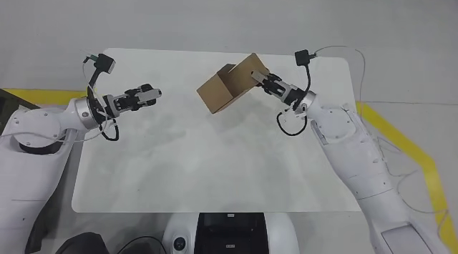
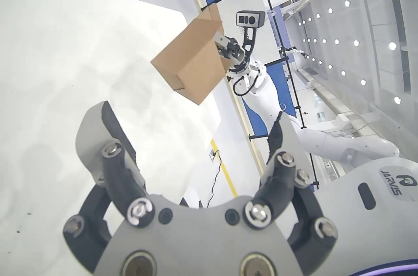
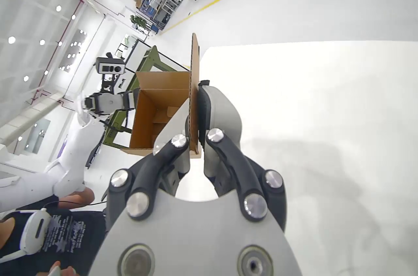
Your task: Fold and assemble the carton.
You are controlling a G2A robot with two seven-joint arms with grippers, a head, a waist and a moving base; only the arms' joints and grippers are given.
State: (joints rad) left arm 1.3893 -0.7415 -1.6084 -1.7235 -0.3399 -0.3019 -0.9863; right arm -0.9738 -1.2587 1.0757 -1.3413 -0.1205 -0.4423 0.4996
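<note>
Top view: the carton (image 1: 230, 84) hangs tilted over the far half of the table (image 1: 215, 175), one wall pinched by the right gripper (image 1: 260, 77). Its long axis runs away from those fingers toward the left gripper (image 1: 153, 94), which sits well apart from it.

Left wrist view: the left fingers (image 2: 107, 123) are spread wide with nothing between them. The carton lies straight ahead, well beyond their tips, and looks raised off the tabletop.

Right wrist view: the right fingers (image 3: 212, 107) press together on one upright panel, and the open cavity lies beyond the pinch, toward the other arm. The right arm holds the carton, so the free left arm probably has to close the gap to fold the flaps.
</note>
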